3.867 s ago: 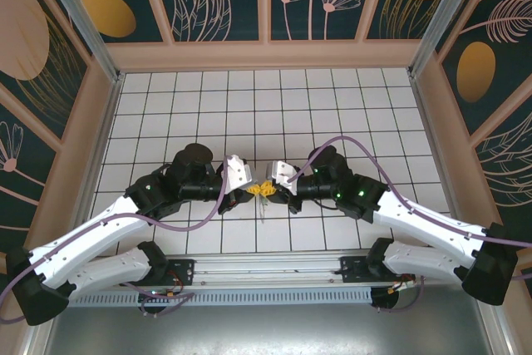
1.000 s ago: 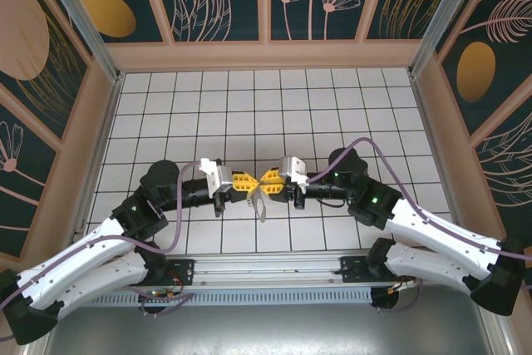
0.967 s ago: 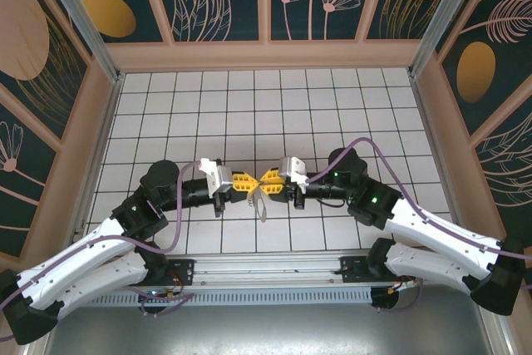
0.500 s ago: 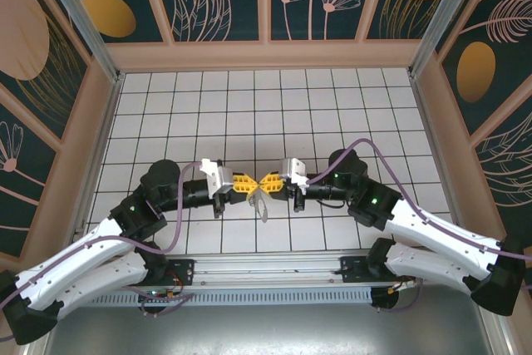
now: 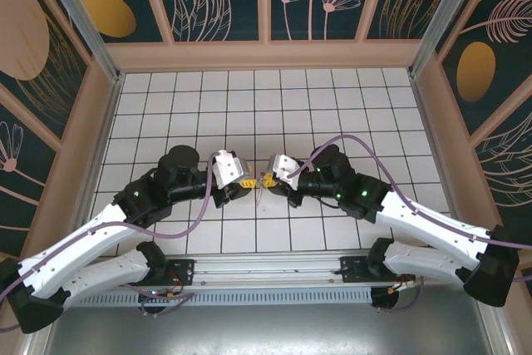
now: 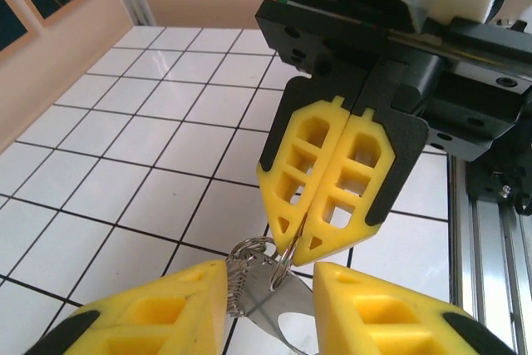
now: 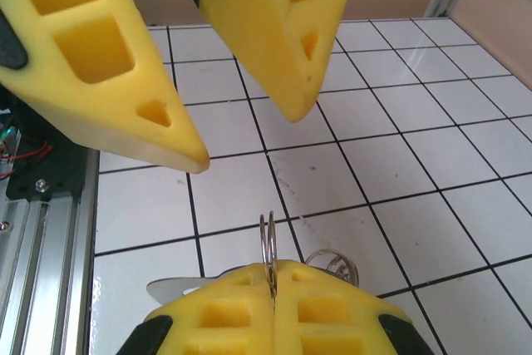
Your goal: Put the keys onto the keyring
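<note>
My right gripper (image 6: pixel 303 247) is shut on a thin silvery wire ring (image 6: pixel 283 265). From that ring hangs the keyring (image 6: pixel 270 305), a flat pale metal loop with a row of silvery coils (image 6: pixel 235 284) along one edge. My left gripper (image 6: pixel 270 272) is open and has nothing between its fingers. Its left finger (image 6: pixel 166 309) is clear of the coils, and its right finger (image 6: pixel 374 305) stands off. In the right wrist view my right gripper (image 7: pixel 273 268) pinches the wire ring (image 7: pixel 268 239) below the parted left gripper (image 7: pixel 248 137). From above, the left gripper (image 5: pixel 247 182) and right gripper (image 5: pixel 270 180) meet tip to tip. The keys are out of view.
White tiles with black grid lines (image 5: pixel 266 106) cover the floor, boxed in by tan walls (image 5: pixel 266 54). An aluminium rail (image 5: pixel 266 276) with both arm bases runs along the near edge. It is some way from the grippers (image 6: pixel 490 230).
My left gripper has opened and let go of the keyring, which now hangs from the shut right gripper alone. Both arms have swung their elbows up the table, with the fingertips still close together.
</note>
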